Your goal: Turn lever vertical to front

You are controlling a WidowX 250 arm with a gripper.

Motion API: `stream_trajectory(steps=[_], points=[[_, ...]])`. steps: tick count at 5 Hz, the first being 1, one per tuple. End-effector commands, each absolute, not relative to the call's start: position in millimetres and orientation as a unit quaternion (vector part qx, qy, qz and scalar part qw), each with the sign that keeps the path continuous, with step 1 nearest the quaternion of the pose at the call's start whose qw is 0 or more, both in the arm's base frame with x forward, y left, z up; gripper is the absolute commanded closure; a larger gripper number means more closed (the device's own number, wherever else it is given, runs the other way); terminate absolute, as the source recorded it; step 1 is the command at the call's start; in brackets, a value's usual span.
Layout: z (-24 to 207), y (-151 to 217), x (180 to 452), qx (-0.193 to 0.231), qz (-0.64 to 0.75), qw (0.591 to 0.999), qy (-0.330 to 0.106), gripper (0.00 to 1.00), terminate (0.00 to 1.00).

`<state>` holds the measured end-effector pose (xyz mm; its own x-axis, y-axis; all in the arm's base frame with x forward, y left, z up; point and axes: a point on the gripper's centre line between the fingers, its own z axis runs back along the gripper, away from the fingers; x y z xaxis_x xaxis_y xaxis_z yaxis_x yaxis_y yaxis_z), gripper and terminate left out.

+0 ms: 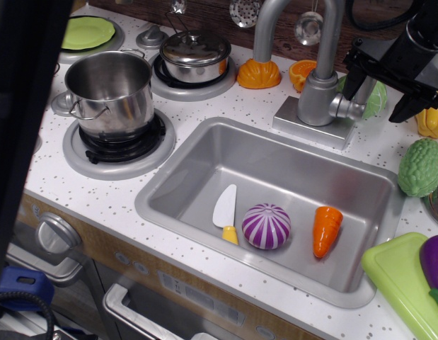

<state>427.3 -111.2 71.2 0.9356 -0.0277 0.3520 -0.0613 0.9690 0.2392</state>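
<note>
The grey faucet body [316, 98] stands behind the sink, with its stubby side knob [348, 108] pointing right. The lever paddle rises from the knob and is mostly hidden behind my left finger [353, 76]. My black gripper [378, 99] hangs open just above and to the right of the knob. Its left finger is over the knob and its right finger [406, 106] is further right. It holds nothing.
The steel sink [204, 152] holds a toy knife [225, 210], a purple striped onion [266, 226] and a carrot [326, 229]. A green cabbage [375, 100], a yellow pepper [431, 119] and a bumpy green gourd [422, 166] sit right of the faucet. A pot [110, 92] stands at the left.
</note>
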Motion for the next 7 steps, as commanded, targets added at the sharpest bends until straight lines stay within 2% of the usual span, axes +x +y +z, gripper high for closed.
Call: stream_trajectory(steps=[1,6,7], points=[[113.6,-93.8,438.4,0.110,0.015,0.967,-0.228,0.00,0.00],[119.8,-88.8,460.6,0.106,0.004,0.963,-0.247,0.00,0.00],[117.6,-92.9,461.4,0.106,0.012,0.964,-0.243,1.00,0.00]])
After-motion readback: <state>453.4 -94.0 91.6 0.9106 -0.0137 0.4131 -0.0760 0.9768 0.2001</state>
